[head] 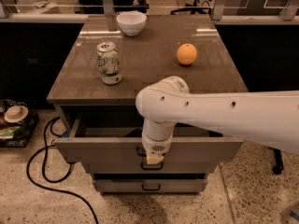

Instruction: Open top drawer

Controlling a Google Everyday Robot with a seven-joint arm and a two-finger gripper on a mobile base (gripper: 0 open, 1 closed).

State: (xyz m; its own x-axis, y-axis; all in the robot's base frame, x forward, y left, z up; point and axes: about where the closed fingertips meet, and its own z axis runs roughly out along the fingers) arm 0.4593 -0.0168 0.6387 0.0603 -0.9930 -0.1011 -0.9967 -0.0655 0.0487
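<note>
The top drawer is the wide grey-beige front under the brown tabletop. It stands pulled out toward me, with a dark gap and part of its tray showing behind the front. Its small black loop handle sits at the centre of the front. My gripper hangs down from the white arm right at this handle, its beige tip over the top of the loop. The arm hides the middle of the drawer's inside.
On the tabletop stand a green-white can, an orange and a white bowl. A lower drawer with a black handle is below. A black cable and clutter lie on the floor at left.
</note>
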